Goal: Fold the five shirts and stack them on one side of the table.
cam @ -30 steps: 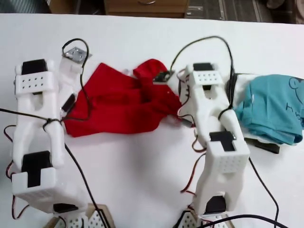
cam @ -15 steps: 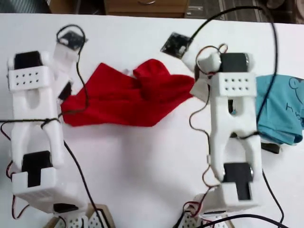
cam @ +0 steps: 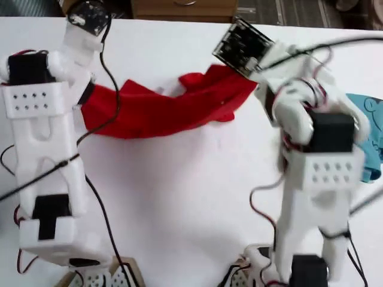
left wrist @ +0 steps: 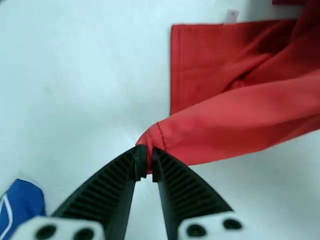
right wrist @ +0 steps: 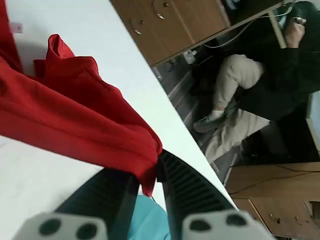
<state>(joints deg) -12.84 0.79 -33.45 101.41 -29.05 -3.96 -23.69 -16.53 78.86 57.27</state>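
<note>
A red shirt [cam: 167,106] hangs stretched between the two arms above the white table. My left gripper [left wrist: 145,167] is shut on one end of the red shirt [left wrist: 240,120]; in the high view that gripper [cam: 88,95] is at the shirt's left end. My right gripper [right wrist: 150,180] is shut on the other end of the red shirt [right wrist: 65,110], seen at the shirt's right end near the far table edge in the high view [cam: 254,81]. A folded teal shirt [cam: 371,140] lies at the table's right side, partly behind the right arm.
A blue cloth [left wrist: 15,210] lies on the table near the left gripper. A teal cloth edge [right wrist: 145,220] shows below the right gripper. The far table edge [cam: 179,21] borders wooden cabinets [right wrist: 165,20]. Cables trail from both arms.
Both arms have lifted and pulled the red shirt up and away from the near edge, stretching it into a narrow band. The right arm has swung right and raised its wrist.
</note>
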